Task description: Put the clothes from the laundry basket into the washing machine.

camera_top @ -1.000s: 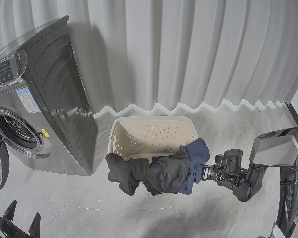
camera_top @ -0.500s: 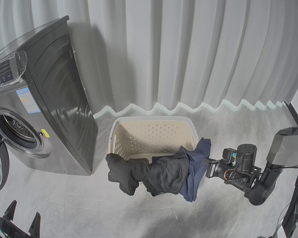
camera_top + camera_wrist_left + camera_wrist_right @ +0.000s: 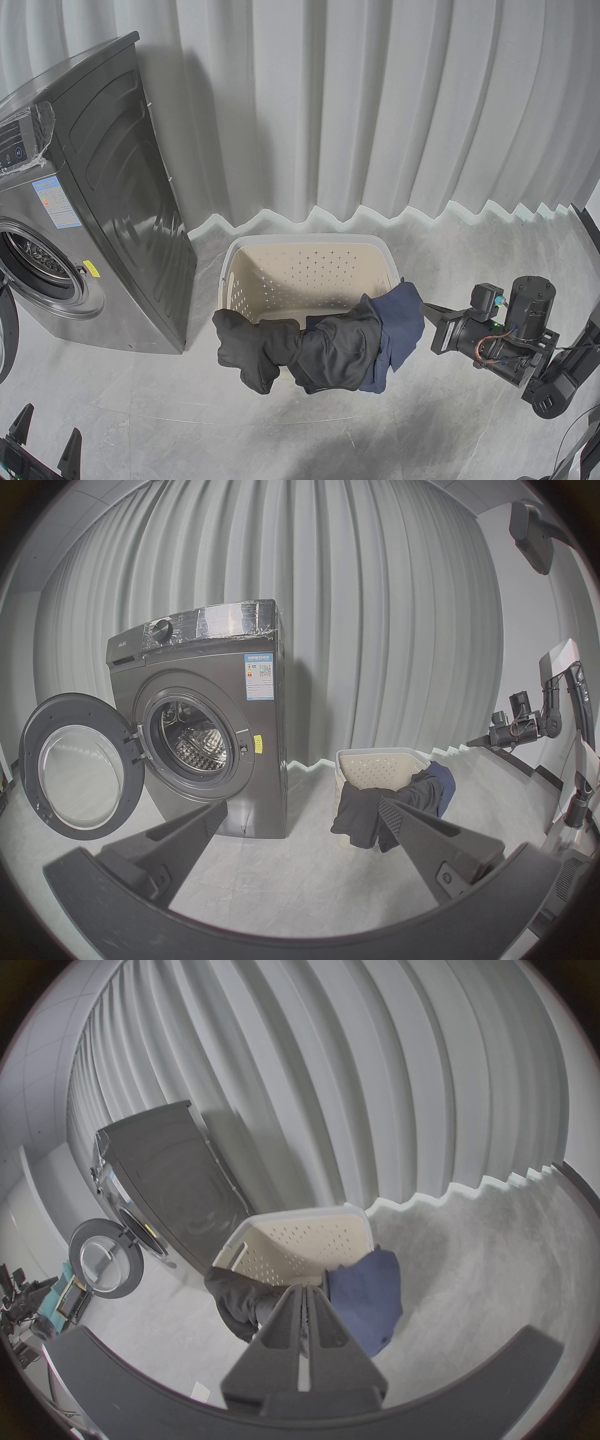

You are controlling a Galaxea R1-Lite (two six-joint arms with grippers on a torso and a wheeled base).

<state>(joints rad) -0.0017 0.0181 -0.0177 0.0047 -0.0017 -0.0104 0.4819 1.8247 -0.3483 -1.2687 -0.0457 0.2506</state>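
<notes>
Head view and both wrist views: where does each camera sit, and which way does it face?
Head view: high, facing forward and down on the cream perforated plastic laundry basket; right arm at right, left jaws lower left.
Left wrist view: low, facing the grey front-loading washing machine with its door open; left jaws apart in the foreground.
Right wrist view: beside the basket, looking along the shut right jaws at the navy blue garment on its rim.
Shared: all three show basket, machine and white pleated curtain.
</notes>
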